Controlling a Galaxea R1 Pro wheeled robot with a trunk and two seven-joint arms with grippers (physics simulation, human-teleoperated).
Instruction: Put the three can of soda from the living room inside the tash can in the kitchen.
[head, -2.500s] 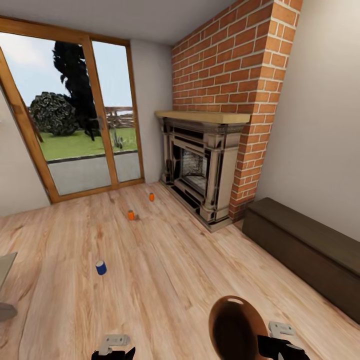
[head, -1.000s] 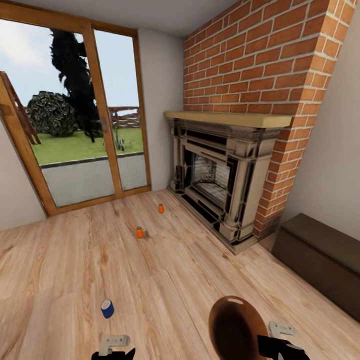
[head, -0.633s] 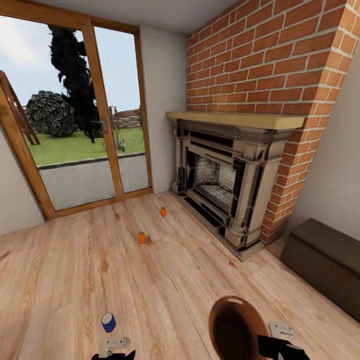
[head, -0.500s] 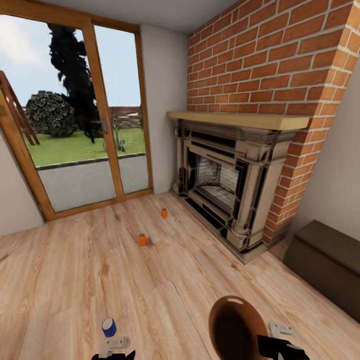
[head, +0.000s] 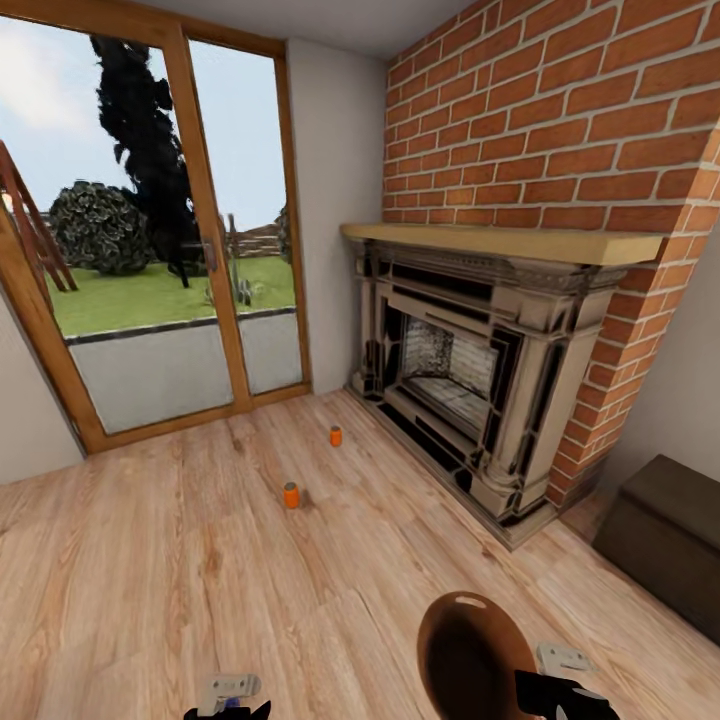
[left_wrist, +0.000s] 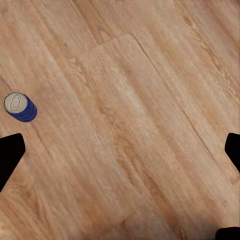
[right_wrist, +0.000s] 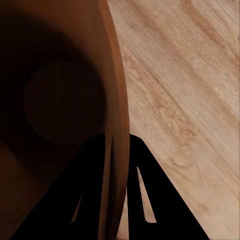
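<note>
So the right gripper (right_wrist: 116, 200) has its two dark fingers pinching the wall of the round copper-brown trash can (head: 470, 655), one finger inside the rim and one outside, carrying it tilted with the dark inside facing the head camera. The left gripper (left_wrist: 120, 150) is spread wide with nothing in it, hovering over the light wood plank floor (left_wrist: 140, 100).

The blue soda can with the grey top (left_wrist: 20, 107) stands upright on the floor just off to one side of the left gripper's fingers, not between them. The two small orange soda cans (head: 291, 495) (head: 335, 436) are well ahead of both grippers, nearer the dark carved fireplace (head: 470, 370) and the wood-framed glass doors (head: 160, 240).

What I'd worry about:
- The blue can sits outside the finger gap, so coming straight down could clip it with a fingertip and send it rolling.
- The bin hangs from a thin pinch on its wall. Any jerk of the base could make it swing or slip.
- Driving forward without care might bump the nearer orange can.
</note>
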